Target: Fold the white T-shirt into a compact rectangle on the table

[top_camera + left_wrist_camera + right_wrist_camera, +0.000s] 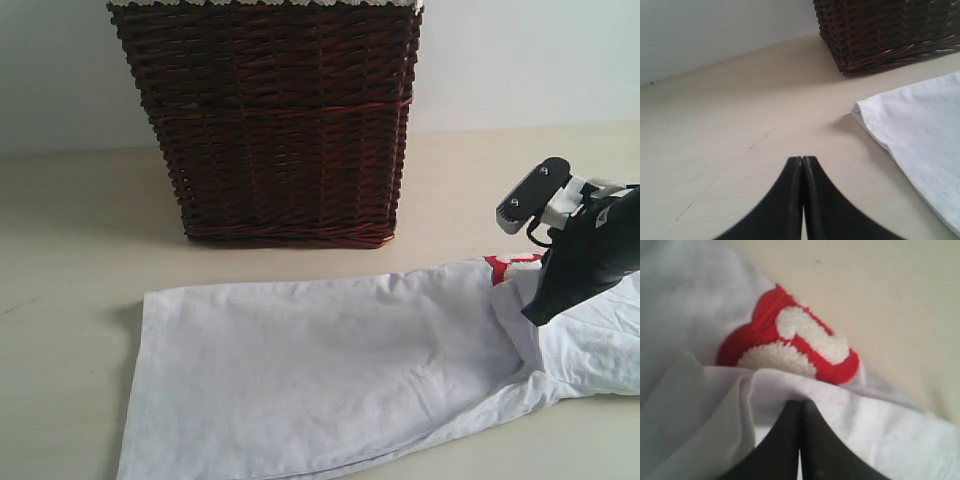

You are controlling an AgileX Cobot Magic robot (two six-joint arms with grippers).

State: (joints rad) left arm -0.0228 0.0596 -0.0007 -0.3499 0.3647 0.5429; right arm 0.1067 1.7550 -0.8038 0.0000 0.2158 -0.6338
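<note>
**Item:** white cotton short-sleeved T-shirt (330, 370), spread flat on the wide pale beige table (60, 230). It lay in front of the dark brown wicker basket (270, 120), apart from it.

**Right gripper** (801, 405): black jaws pressed together on a raised fold of the shirt, just beside the fuzzy white lettering outlined in red (800, 347).

**Left gripper** (802, 161): clenched on nothing, over bare table, near the shirt's corner but apart from it.

**Step, by judgement:** start of a fold (cloth pinched, not yet carried over). The next move called for lifting that fold and laying it across the body without dragging the rest.

**Unclear:** how many layers were pinched. The shirt's right-hand edge was cut off, and the neck and sleeves could not be made out.
</note>
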